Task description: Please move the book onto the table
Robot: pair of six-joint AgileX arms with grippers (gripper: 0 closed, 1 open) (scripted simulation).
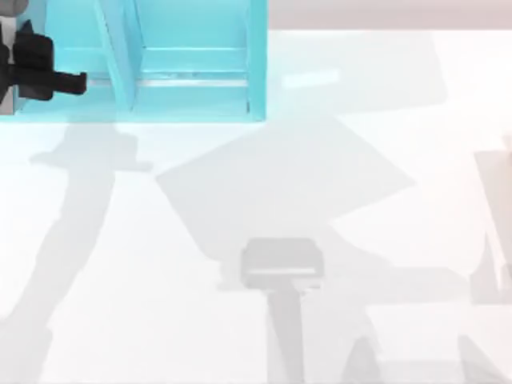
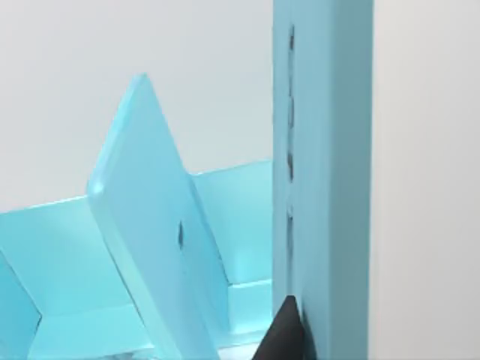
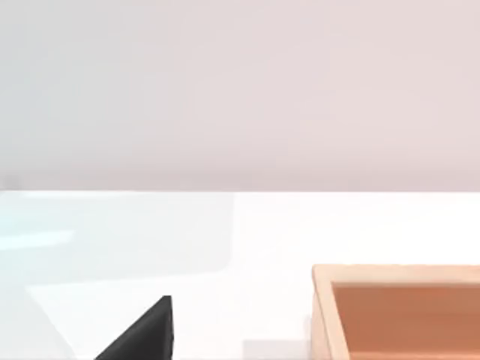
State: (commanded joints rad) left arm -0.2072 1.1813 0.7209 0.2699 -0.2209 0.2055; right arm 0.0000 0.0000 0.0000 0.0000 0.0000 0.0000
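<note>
What looks to be the book (image 2: 150,240) stands upright, long axis vertical, inside the teal shelf (image 1: 256,64) at the table's (image 1: 240,336) top-left corner, with the left gripper (image 1: 68,80) just beside it, its grip unreadable, and the right gripper (image 3: 142,334) near a wooden box (image 3: 397,307).

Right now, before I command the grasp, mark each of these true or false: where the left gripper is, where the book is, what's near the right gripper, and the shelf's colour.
1. The left gripper is at the shelf, at the table's far left. True.
2. The book lies flat in the middle of the table. False: it stands upright at the shelf, with a left fingertip right beside it.
3. An open tan box sits on the table near the right gripper. True.
4. The shelf is red. False: it is teal.
</note>
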